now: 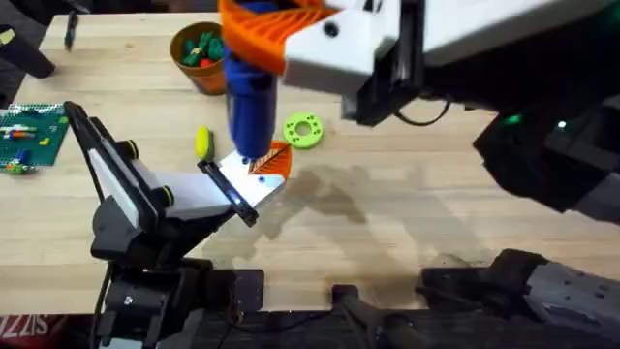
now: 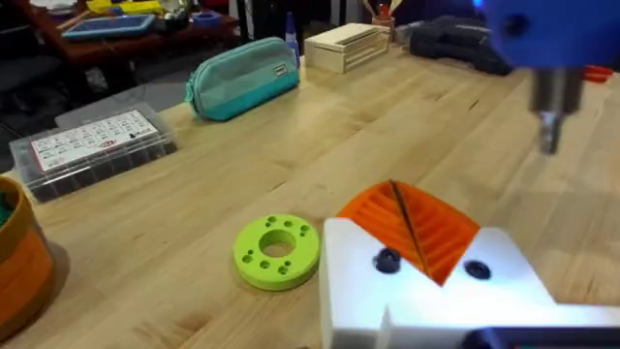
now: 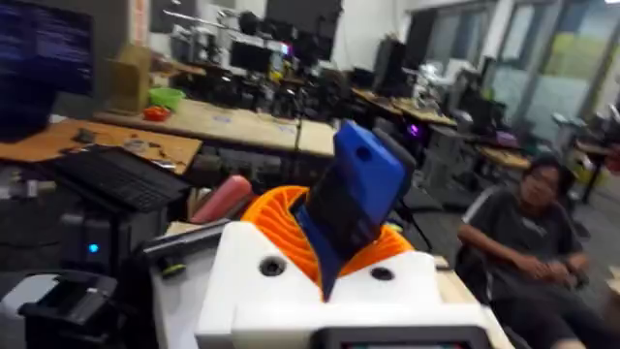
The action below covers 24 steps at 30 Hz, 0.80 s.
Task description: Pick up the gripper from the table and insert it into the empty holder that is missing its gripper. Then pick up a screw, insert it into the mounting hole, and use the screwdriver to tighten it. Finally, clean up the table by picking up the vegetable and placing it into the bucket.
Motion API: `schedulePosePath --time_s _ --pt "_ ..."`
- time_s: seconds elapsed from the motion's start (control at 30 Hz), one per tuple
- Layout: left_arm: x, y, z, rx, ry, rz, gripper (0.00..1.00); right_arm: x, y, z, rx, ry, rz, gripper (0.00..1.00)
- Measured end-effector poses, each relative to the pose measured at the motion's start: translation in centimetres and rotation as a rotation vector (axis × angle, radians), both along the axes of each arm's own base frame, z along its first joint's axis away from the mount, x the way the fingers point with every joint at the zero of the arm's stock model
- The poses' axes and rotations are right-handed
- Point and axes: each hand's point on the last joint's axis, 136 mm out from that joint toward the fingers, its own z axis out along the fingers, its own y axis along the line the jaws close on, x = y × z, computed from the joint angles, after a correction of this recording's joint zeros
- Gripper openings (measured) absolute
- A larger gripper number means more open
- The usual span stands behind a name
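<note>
**A:** Overhead view first. Where is the screwdriver (image 1: 251,102)?

**B:** It hangs upright over the middle of the table (image 1: 436,223), blue, dark tip down, pinched between the orange ribbed pads of the right gripper (image 1: 276,34). The right wrist view agrees: the pads (image 3: 281,228) press against the blue body from both sides.

**A:** And under the tip?

**B:** The holder (image 1: 254,181), a white block, with the orange gripper (image 1: 273,160) seated at its far end. The tip sits just above that orange piece; I cannot tell whether it touches. From the left wrist view the tip (image 2: 548,131) is clearly apart from the holder, up and off to one side.

**A:** The left gripper (image 1: 199,194)?

**B:** Low over the table, its fingers white with orange ribbed pads, the white block being part of them. Whether they are spread or clamped I cannot tell.

**A:** The rest of the task's things?

**B:** The vegetable (image 1: 202,142) lies on the wood just beside the holder, on the left. The bucket (image 1: 197,58) stands at the far edge, green and red pieces inside. A green ring disc (image 1: 303,130) lies flat to the right of the screwdriver.
</note>
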Motion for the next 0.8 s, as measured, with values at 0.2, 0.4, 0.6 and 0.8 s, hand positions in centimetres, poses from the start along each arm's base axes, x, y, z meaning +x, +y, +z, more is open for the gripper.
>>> schedulePosePath --time_s 0.2,0.4,0.6,0.8 --pt "0.0 0.0 0.0 0.0 0.0 0.0 0.015 -1.8 1.5 -0.4 -0.007 -0.103 0.04 0.006" --pt "0.0 0.0 0.0 0.0 0.0 0.0 0.015 -1.3 2.3 -1.7 -0.038 -0.164 0.022 0.006" --pt "0.0 0.0 0.0 0.0 0.0 0.0 0.015 -0.5 3.0 -3.0 -0.069 -0.236 0.0 0.006" --pt "0.0 0.0 0.0 0.0 0.0 0.0 0.015 -0.8 3.4 -3.2 -0.071 -0.269 0.001 0.006"
